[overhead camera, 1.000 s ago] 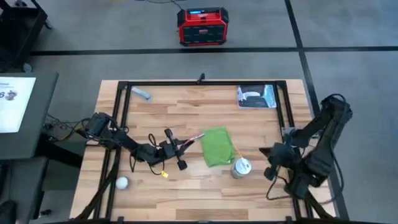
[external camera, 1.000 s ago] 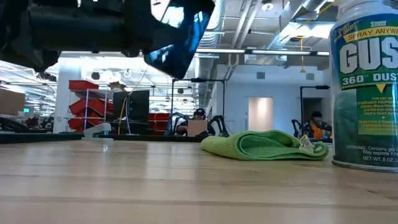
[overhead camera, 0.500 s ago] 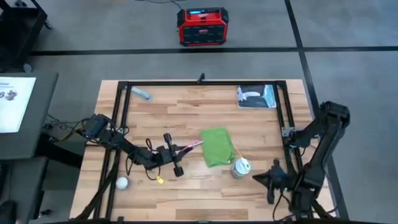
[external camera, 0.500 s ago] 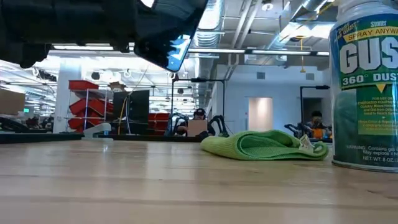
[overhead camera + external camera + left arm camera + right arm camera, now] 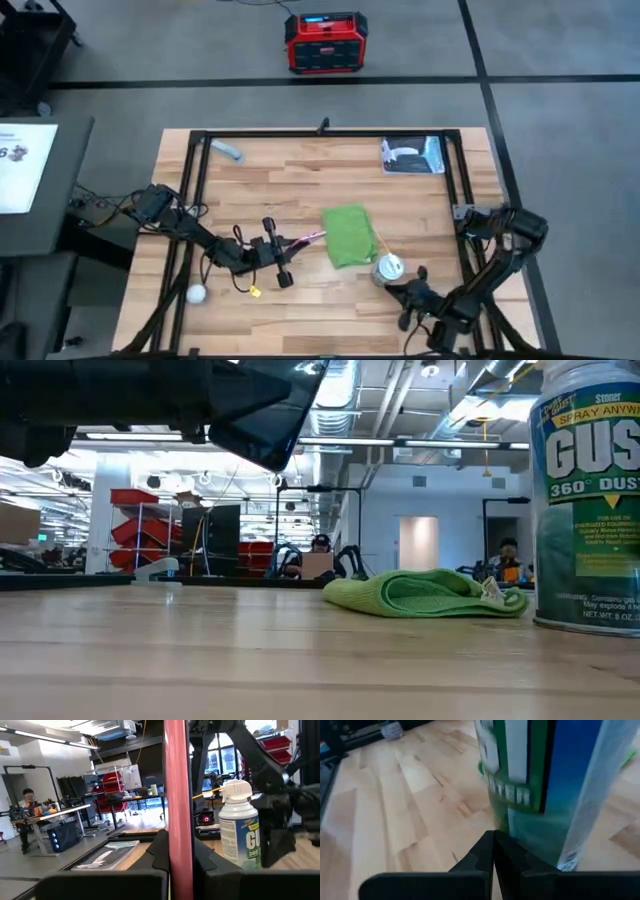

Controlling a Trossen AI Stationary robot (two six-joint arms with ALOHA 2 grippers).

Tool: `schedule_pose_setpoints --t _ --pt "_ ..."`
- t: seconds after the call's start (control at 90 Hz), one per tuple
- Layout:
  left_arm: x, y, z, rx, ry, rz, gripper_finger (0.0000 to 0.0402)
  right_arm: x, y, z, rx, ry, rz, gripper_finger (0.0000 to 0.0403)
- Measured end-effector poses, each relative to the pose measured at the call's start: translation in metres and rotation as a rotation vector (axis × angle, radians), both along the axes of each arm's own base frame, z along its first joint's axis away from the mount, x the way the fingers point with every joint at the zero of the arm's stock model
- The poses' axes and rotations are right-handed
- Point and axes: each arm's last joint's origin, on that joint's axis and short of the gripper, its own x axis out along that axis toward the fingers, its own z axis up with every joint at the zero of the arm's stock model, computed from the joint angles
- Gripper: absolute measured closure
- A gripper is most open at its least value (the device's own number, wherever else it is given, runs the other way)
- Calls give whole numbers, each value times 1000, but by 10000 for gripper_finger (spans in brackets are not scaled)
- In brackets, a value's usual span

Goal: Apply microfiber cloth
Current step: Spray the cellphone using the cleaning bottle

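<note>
Noted a pale plank bench (image 5: pixel 300 185) inside a black frame, on a grey floor crossed by dark lines, with a red and black box (image 5: pixel 326 42) on that floor beyond the far edge. Found the microfiber cloth (image 5: pixel 349 235) lying folded near the bench's middle, free of both arms. Saw a spray can (image 5: pixel 388 268) upright just beside its near corner. Placed the left gripper (image 5: pixel 275 250) above the bench on the cloth's left, fingers clamped on a pink strip (image 5: pixel 310 238) whose tip reached toward the cloth's edge. Placed the right gripper (image 5: pixel 412 295) low by the near edge, just beside the can, fingers pressed together on nothing. Marked a blue-and-white packet (image 5: pixel 412 155) at the far right corner, a small grey piece (image 5: pixel 228 150) far left and a white ball (image 5: pixel 197 293) near left. Made out, from the low view, red racks (image 5: pixel 140 520), ceiling ducts and two people seated at far desks.
</note>
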Motion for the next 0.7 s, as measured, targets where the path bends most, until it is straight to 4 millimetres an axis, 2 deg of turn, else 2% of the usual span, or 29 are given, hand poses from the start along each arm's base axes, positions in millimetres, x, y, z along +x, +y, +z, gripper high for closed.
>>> schedule_pose_setpoints --t 0.267,0.478,0.7 --pt "-1 -2 0 3 5 -7 400 7 -1 -16 -11 -15 -25 403" --pt "-2 -4 -1 3 5 -16 400 8 -20 -17 -10 48 -123 403" --pt "-3 -7 0 15 9 -23 400 -3 -41 -14 -43 77 -257 403"
